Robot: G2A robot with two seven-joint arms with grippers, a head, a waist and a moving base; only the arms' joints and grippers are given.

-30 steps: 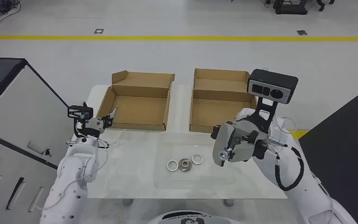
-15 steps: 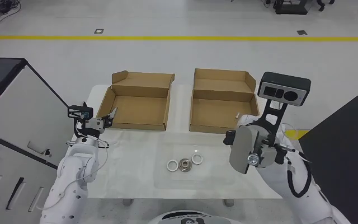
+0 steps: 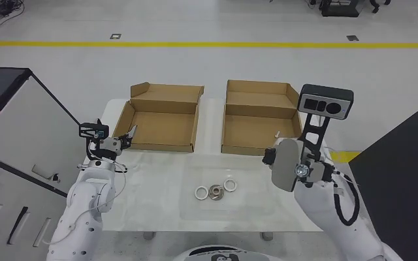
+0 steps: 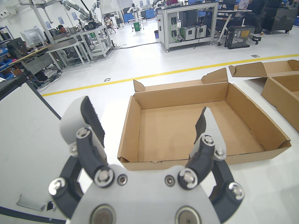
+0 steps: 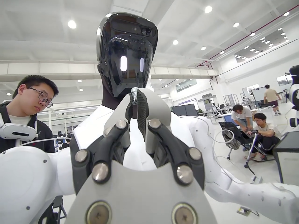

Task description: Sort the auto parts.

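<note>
Three small parts lie together on the table: a white ring (image 3: pixel 202 192), a grey metal part (image 3: pixel 214 192) and another white ring (image 3: pixel 230 185). My right gripper (image 3: pixel 299 171) is raised at the table's right side, turned up toward the head. It is shut on a small threaded metal bolt (image 5: pixel 133 93), which sticks out at the fingertips of the right gripper (image 5: pixel 136 97). My left gripper (image 3: pixel 128 136) hangs open and holds nothing at the near left corner of the left cardboard box (image 3: pixel 160 127). From the left wrist, the left gripper (image 4: pixel 147 115) faces that box's bare floor (image 4: pixel 182 127).
A second open cardboard box (image 3: pixel 258 130) stands at the back right, beside the first. The loose parts lie within a faint clear tray outline (image 3: pixel 251 202). A pale slanted panel (image 3: pixel 26 117) borders the table's left side.
My right arm moved slightly to the right with the bolt, and the gripper turned a little. The left arm stayed still.
</note>
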